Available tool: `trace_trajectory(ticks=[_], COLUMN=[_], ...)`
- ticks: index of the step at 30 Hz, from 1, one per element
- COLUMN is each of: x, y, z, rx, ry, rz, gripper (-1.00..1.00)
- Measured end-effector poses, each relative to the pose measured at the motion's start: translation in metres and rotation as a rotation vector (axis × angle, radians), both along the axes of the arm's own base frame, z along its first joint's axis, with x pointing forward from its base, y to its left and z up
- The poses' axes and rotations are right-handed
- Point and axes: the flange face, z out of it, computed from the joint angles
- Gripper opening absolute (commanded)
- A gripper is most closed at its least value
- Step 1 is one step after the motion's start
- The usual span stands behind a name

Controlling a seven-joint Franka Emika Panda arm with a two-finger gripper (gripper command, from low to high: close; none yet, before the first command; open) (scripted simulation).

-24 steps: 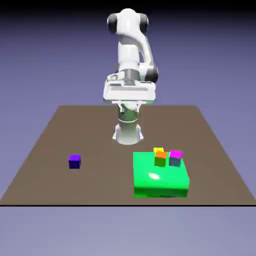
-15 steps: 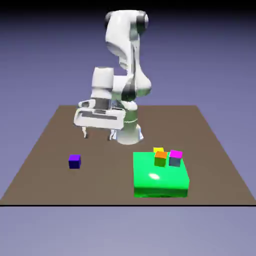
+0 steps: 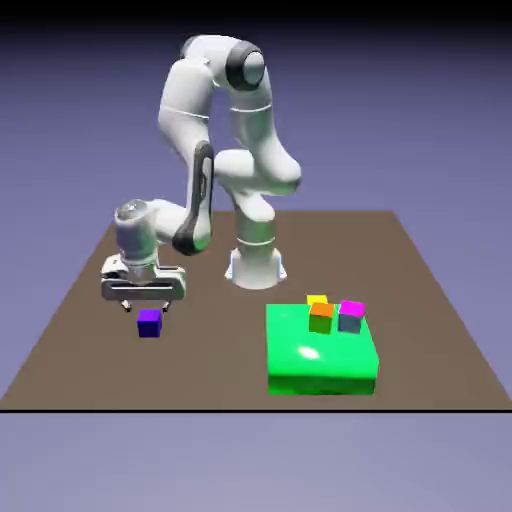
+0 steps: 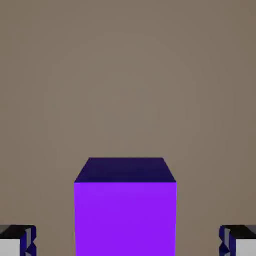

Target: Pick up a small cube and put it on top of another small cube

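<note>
A small purple cube (image 3: 149, 323) rests on the brown table toward the exterior view's left. My gripper (image 3: 144, 306) hangs directly over it, open, with a finger on each side. In the hand view the purple cube (image 4: 125, 207) fills the lower middle, and the two grey fingertips (image 4: 18, 240) show wide apart at the bottom corners, not touching it. On the green block sit a yellow cube (image 3: 317, 301), an orange cube (image 3: 321, 317) and a magenta-topped cube (image 3: 350, 315), close together at its far edge.
The large green block (image 3: 321, 352) lies on the table toward the exterior view's right, near the front edge. The robot's white base (image 3: 256, 265) stands at the far middle of the table.
The arm has swung from the table's middle toward the exterior view's left and dropped low, bringing the gripper down over the purple cube. The cubes have not moved.
</note>
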Motion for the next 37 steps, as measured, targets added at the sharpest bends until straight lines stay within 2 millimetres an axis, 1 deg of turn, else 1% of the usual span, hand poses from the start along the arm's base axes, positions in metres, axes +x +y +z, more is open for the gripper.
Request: trace_trajectory(ticks=[1, 2, 4, 10, 11, 12, 13, 14, 17, 19, 21, 23, 25, 27, 28, 29, 33, 34, 36, 37], x=[-0.002, -0.003, -0.003, 0.004, 0.014, 0.040, 0.057, 0.075, 0.115, 0.134, 0.143, 0.146, 0.140, 0.125, 0.122, 0.122, 0.118, 0.116, 0.116, 0.119], y=[0.001, 0.001, 0.001, 0.001, 0.010, 0.035, 0.054, 0.078, 0.145, 0.202, 0.253, 0.305, 0.362, 0.419, 0.427, 0.427, 0.425, 0.425, 0.425, 0.425], z=[-0.011, -0.017, -0.017, 0.048, 0.056, 0.064, 0.072, 0.080, 0.107, 0.125, 0.144, 0.164, 0.183, 0.202, 0.204, 0.204, 0.145, 0.135, 0.135, 0.149], rx=[0.001, 0.001, 0.001, 0.001, 0.003, 0.007, 0.010, 0.013, 0.020, 0.023, 0.023, 0.021, 0.015, 0.006, 0.004, 0.004, 0.003, 0.003, 0.001, 0.000], ry=[0.000, 0.000, 0.000, 0.000, -0.002, -0.006, -0.009, -0.011, -0.015, -0.015, -0.013, -0.010, -0.005, 0.000, 0.000, 0.000, 0.000, 0.000, 0.000, 0.000], rz=[0.000, -0.001, -0.001, 0.000, 0.009, 0.044, 0.055, 0.076, 0.111, 0.152, 0.176, 0.199, 0.233, 0.271, 0.277, 0.277, 0.276, 0.277, 0.277, 0.277], gripper=[0.00, -1.00, -1.00, -1.00, -1.00, -1.00, -1.00, -1.00, -1.00, -1.00, -1.00, -1.00, -1.00, -1.00, -1.00, -1.00, -1.00, 1.00, 1.00, 1.00])
